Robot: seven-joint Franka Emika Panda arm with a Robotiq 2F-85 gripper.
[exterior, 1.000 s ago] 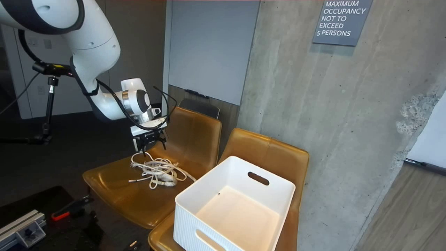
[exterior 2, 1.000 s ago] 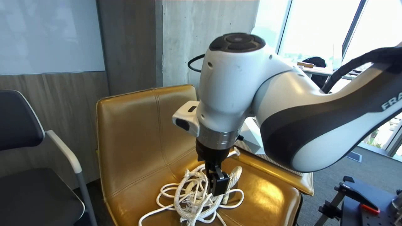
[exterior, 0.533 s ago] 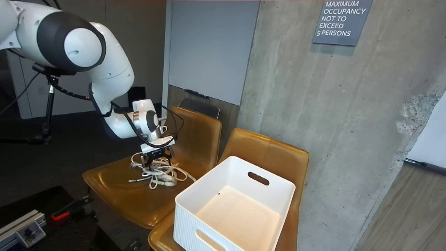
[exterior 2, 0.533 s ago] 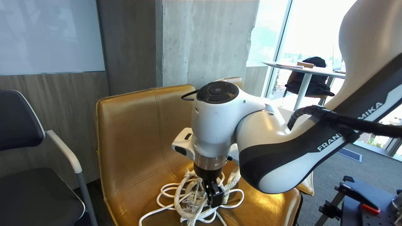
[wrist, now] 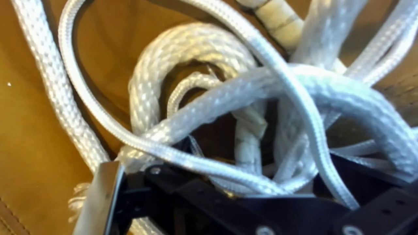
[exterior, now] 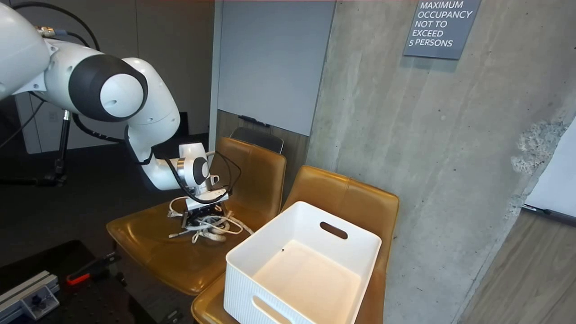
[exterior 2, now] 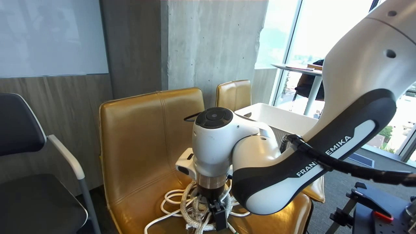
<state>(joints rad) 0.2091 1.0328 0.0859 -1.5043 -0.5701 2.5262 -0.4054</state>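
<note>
White rope crosses the gripper at eight o'clock in an exterior view, and its tips are tough to pick out! On the wrist view, one finger is sliced by the bottom edge at eight, its partner hidden or out of frame, the coils towards two soft with blur. In an exterior view, the arm screens part of the white bin at three.

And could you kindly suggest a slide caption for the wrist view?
The open gripper amid loops of thick and thin white rope on a brown chair.
</note>
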